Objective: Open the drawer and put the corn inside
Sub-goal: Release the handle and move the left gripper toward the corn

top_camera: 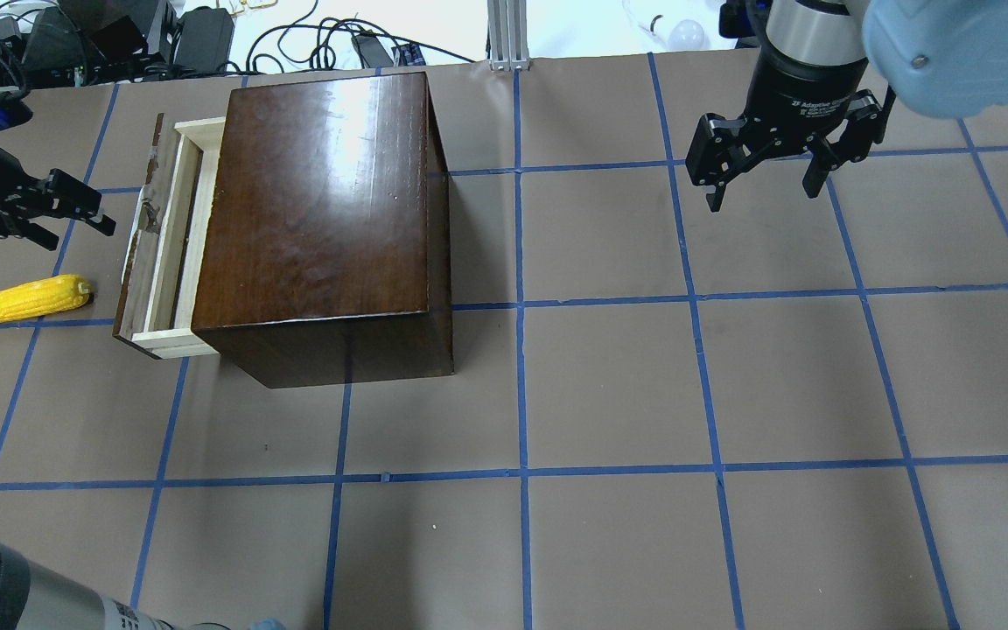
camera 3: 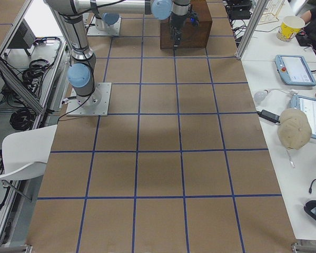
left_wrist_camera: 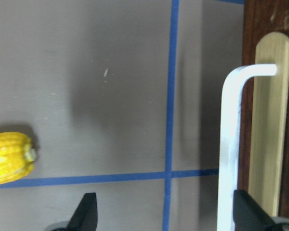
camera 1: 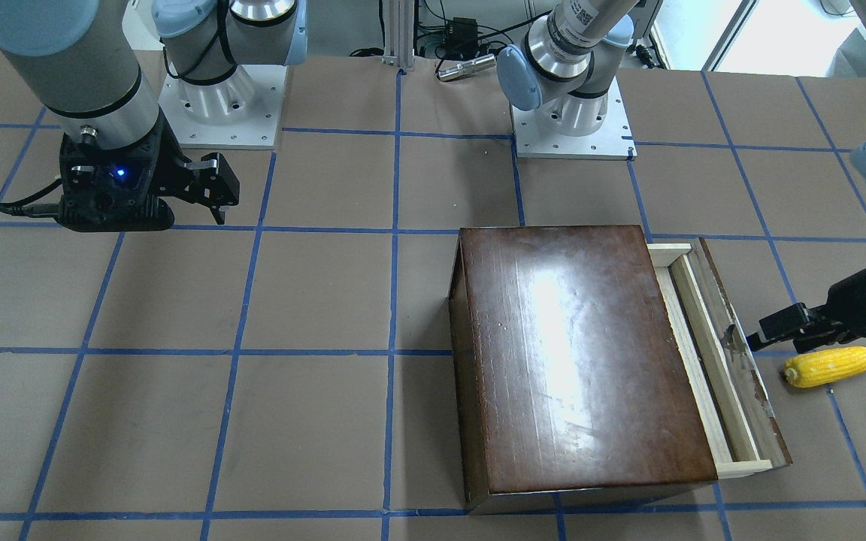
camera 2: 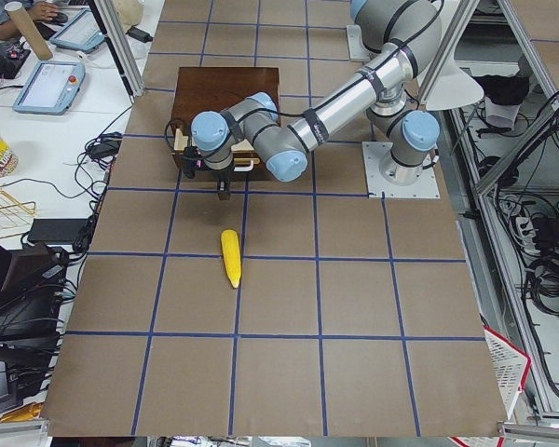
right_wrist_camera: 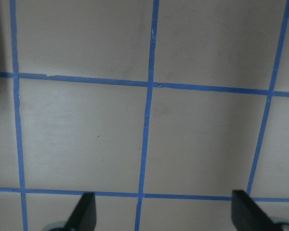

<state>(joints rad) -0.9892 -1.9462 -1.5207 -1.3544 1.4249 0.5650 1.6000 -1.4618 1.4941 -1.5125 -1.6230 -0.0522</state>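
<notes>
Overhead view first: the drawer (top_camera: pixel 163 245) is seen sticking part-way out of the 9 o'clock side of the glossy dark box (top_camera: pixel 320 201), with its pale wood inside exposed. The corn (top_camera: pixel 27 298) is found outside it, laid flat on the table (top_camera: pixel 609 394) at roughly 9 o'clock from the drawer's scuffed front. It's near that front but not touching, with the tapered end pointed to 9 o'clock and the blunt end turned toward the drawer.

The left gripper (top_camera: pixel 88 210) is held at about 1 o'clock from the corn, clear of it, with its fingers aimed at the drawer front. In the left wrist view those fingers are seen spread wide, with nothing pinched. The drawer's pale bent handle (left_wrist_camera: pixel 229 144) is caught on the 3 o'clock side of that view, just inside one fingertip. Whether it's actually touched can't be told. The corn's blunt end is shown at the 9 o'clock edge, off to the side of the other fingertip.

The right gripper (top_camera: pixel 762 197) is hung well apart from all that, at around 2 o'clock from the box, over bare table. Its fingers are spread too, and only the blue tape lines (right_wrist_camera: pixel 147 120) are seen between them in its own wrist view.
</notes>
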